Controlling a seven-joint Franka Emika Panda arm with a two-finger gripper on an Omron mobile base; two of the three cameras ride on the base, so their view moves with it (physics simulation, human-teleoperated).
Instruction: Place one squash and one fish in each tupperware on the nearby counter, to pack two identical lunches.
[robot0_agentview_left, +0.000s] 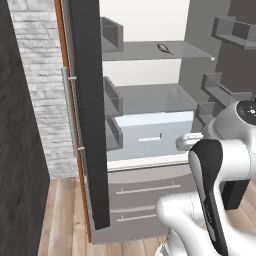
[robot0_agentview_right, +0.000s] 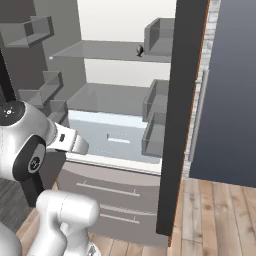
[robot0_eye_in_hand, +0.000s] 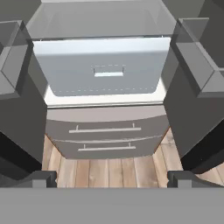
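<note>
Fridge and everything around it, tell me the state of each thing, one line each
Fridge doors: both swung open.
Crisper drawer: pushed in, shut.
Two lower freezer drawers: shut.
Dark fish: lying on the top shelf.
Middle shelf: bare.
Pincer: open, holding nothing, facing the fridge from outside.

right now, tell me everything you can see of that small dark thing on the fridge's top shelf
The small dark object lies on the upper grey shelf of the open fridge, toward the shelf's right end, about midway between its front and back edges. It looks dark grey to black, elongated, with a rounder end and a thin tapering end. It rests directly on the shelf, alone, nothing else touching it. It is too small to identify surely; it may be a fish.
</note>
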